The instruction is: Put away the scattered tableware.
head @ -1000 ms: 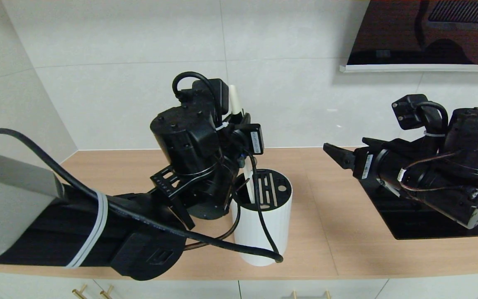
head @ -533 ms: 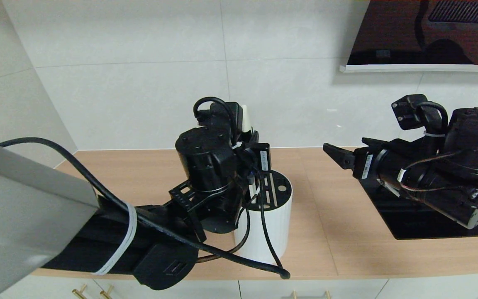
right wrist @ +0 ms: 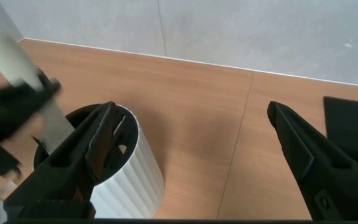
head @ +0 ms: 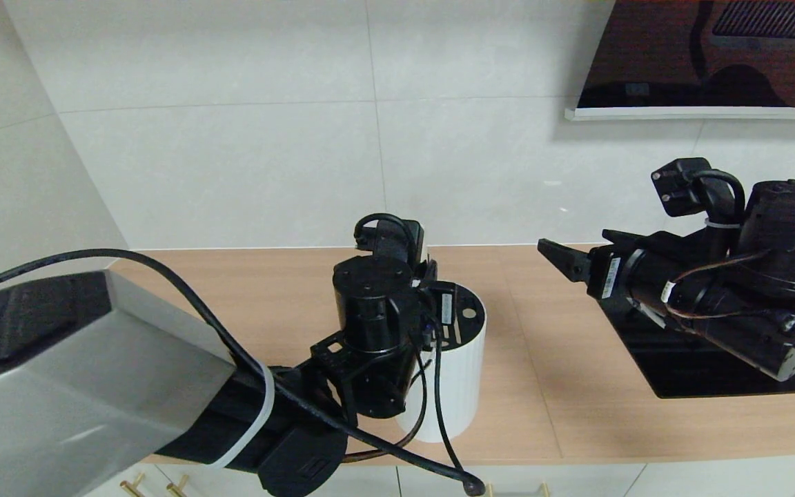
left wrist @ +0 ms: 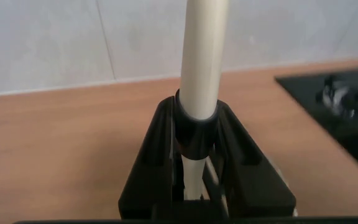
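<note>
A white ribbed cylinder holder (head: 454, 376) with a black slotted top stands near the counter's front edge. My left gripper (left wrist: 194, 121) is right above that top, shut on the cream handle (left wrist: 204, 56) of a utensil that stands upright. The utensil's lower part goes down toward the holder's top and shows below the fingers. In the right wrist view the holder (right wrist: 129, 171), the cream handle (right wrist: 14, 56) and the left gripper (right wrist: 17, 109) are seen from the side. My right gripper (head: 577, 246) hangs open to the right of the holder, holding nothing.
A black hob (head: 701, 362) is set in the wooden counter (head: 232, 290) under my right arm. A dark range hood (head: 715, 62) hangs on the tiled wall at the upper right. Bare counter lies between holder and hob.
My left arm has come down and to the right, lowering the cream-handled utensil into the holder's top; the handle tip has dropped behind the wrist in the head view. The right arm stayed still.
</note>
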Robot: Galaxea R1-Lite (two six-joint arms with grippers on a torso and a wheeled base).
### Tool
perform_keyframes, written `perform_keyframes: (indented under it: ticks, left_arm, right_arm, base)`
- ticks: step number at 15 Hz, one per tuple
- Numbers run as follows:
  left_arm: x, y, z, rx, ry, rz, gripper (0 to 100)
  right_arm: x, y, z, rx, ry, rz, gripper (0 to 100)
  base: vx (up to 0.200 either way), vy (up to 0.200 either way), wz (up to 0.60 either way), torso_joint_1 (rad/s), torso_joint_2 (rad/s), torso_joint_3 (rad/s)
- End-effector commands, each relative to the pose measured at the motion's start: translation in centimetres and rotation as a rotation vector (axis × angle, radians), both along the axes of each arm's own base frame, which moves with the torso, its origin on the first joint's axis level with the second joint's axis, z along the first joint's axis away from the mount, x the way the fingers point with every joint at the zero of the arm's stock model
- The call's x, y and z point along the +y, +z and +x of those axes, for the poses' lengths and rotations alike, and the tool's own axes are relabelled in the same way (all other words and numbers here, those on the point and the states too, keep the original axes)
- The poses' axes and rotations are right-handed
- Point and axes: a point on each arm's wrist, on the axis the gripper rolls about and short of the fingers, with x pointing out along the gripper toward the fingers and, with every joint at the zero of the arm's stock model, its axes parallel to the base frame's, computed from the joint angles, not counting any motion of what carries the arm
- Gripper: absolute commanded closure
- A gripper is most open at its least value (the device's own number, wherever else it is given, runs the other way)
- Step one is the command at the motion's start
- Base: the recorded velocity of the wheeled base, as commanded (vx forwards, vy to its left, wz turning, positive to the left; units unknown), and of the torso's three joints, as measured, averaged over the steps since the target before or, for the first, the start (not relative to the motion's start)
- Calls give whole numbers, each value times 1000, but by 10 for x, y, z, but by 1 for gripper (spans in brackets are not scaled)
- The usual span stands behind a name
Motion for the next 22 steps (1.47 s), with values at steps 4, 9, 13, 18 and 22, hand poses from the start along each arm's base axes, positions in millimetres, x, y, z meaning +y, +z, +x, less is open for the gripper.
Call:
perform_keyframes:
  ticks: [4, 9, 13, 18, 22]
  left_arm:
    - [-3, -15, -1, 30, -7, 31, 100]
    - [-3, -14, -1, 27, -6, 29, 100]
    - [-3, -11, -1, 20, -6, 21, 0]
    - [-2, -8, -3, 14, -1, 14, 0]
    - [25, 46, -29, -71, -14, -75, 0]
  right_arm:
    - [0, -1, 0, 4, 2, -3, 0]
    - [0, -2, 0, 5, 2, -5, 0]
    - [0, -1, 0, 3, 3, -5, 0]
    - [0, -2, -1, 4, 3, -6, 0]
    - [-4, 5, -7, -15, 4, 9, 0]
  base:
    - [0, 0, 0, 0, 0, 0]
    - [0, 0, 0, 0, 0, 0]
    - [0, 0, 0, 0, 0, 0]
    - [0, 0, 0, 0, 0, 0]
    - [0, 0, 0, 0, 0, 0]
